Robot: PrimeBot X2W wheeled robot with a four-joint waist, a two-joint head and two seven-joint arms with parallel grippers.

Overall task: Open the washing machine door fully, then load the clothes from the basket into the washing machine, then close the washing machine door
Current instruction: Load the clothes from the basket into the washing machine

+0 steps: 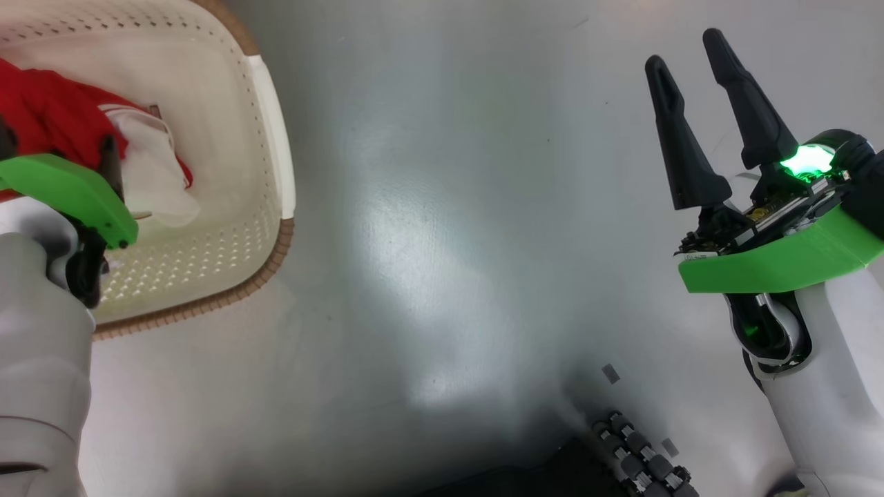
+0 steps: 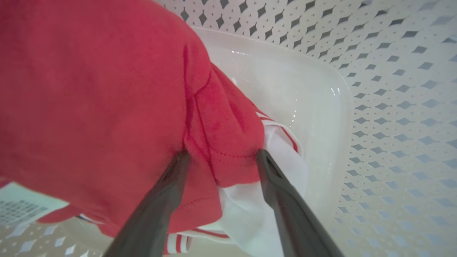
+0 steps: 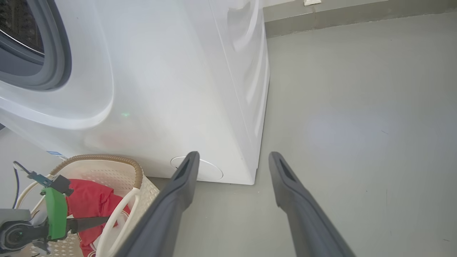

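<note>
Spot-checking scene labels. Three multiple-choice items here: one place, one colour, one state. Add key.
1. Where does the red garment lie? A in the basket B in the drum C on the floor
2. What colour is the basket's rim? A blue B brown C black
3. How is the right gripper? A shut on the garment B shut on a handle C open, holding nothing
Key: 1 A, perforated basket walls surround it; 2 B, a brown woven-look band tops the basket; 3 C, its fingers stand apart with nothing between.
</note>
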